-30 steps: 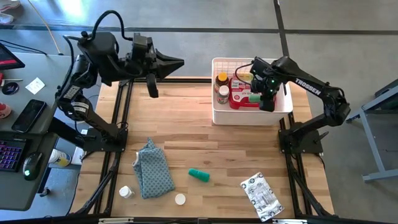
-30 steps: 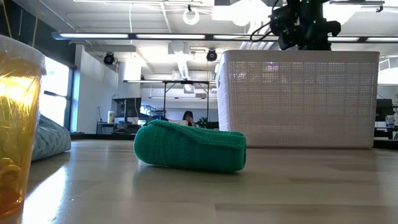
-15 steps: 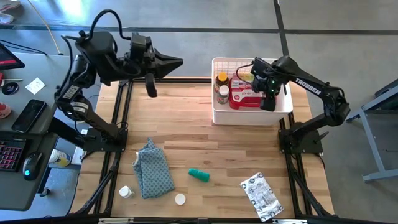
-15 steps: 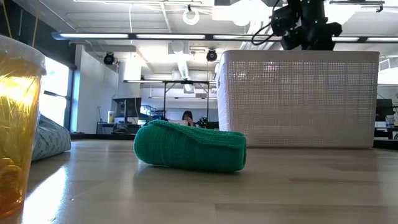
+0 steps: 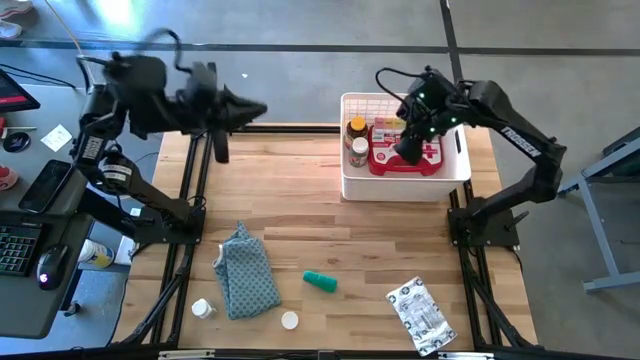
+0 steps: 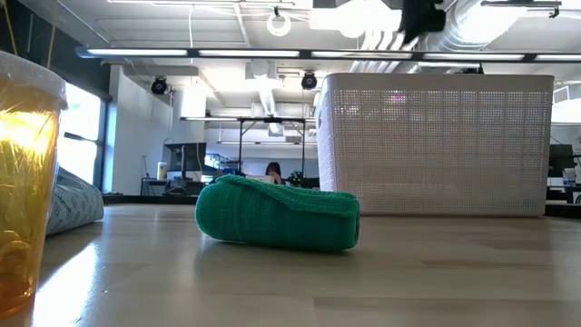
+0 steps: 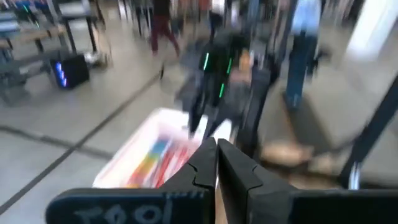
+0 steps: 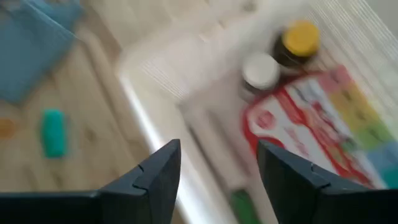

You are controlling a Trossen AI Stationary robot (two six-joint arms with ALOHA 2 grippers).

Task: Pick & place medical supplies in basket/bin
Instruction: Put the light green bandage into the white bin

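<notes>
Your right gripper [image 5: 408, 150] hangs over the white bin [image 5: 455, 172], fingers spread and carrying nothing, above the red first-aid case [image 5: 428, 157] lying inside. The green tube [image 5: 320, 281] you'd likely fetch next lies on the bare table toward the near edge, well apart from the bin, its long axis running roughly across the table. The silver-white packet [image 5: 421, 315] sits further to the right. Your left gripper [image 5: 248, 108] moves clenched at the far-left edge; the right arm looks nearer
</notes>
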